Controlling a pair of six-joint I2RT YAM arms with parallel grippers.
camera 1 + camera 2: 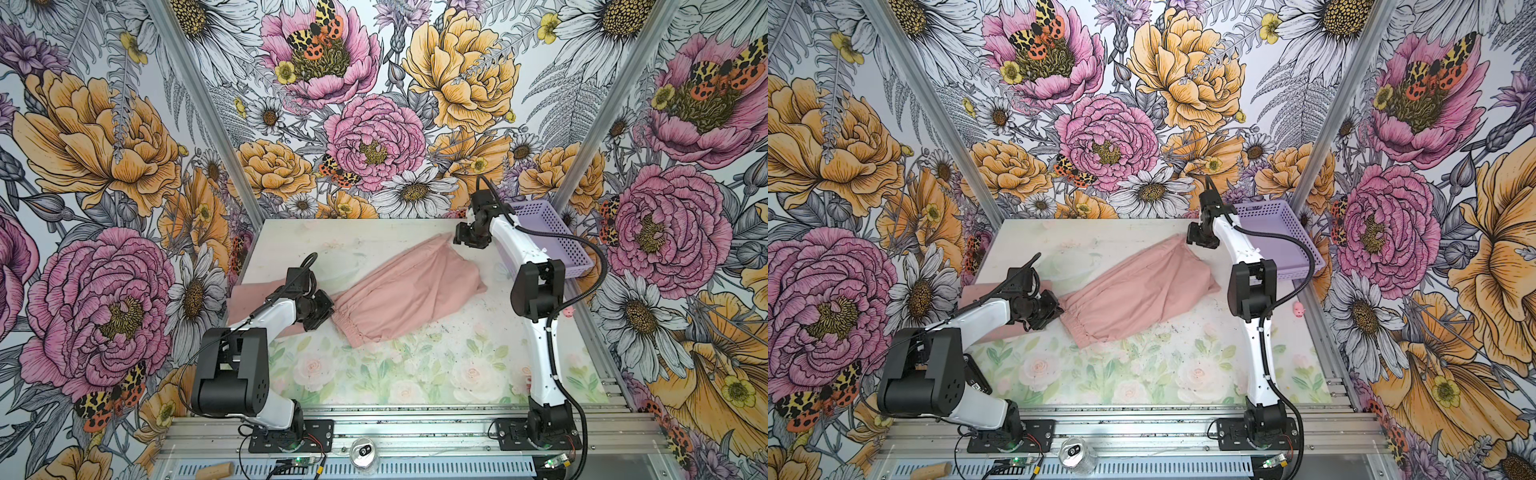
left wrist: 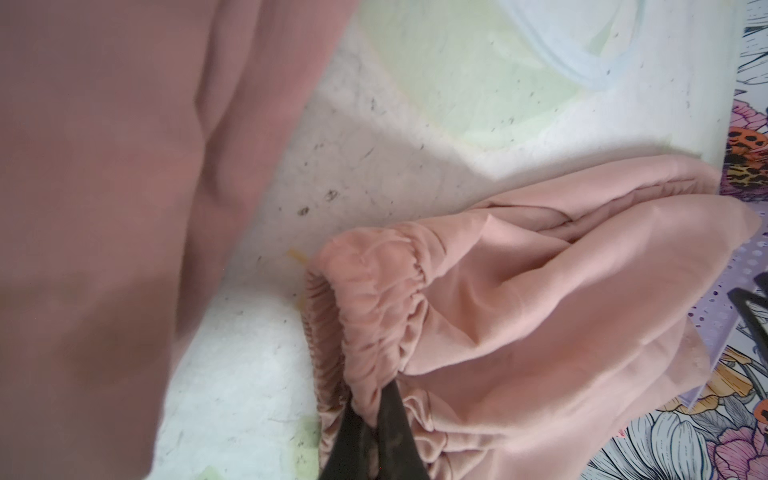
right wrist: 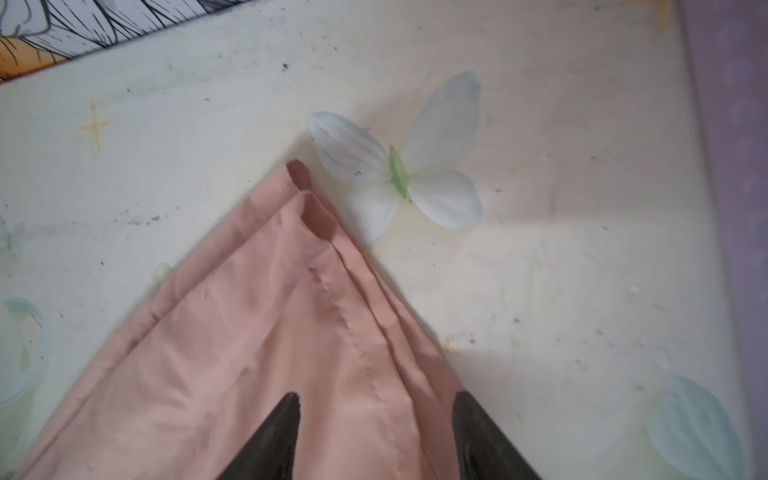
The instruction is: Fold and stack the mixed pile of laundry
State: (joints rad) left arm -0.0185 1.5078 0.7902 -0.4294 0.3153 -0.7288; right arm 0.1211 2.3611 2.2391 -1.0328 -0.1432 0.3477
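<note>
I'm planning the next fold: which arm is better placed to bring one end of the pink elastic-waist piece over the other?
Probably left. The left gripper is shut on the piece's elastic waistband, ready to carry it; the right gripper stands open over the hem corner, gripping nothing.

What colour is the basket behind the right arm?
The basket is lilac with perforated walls, clearest in a top view.
</note>
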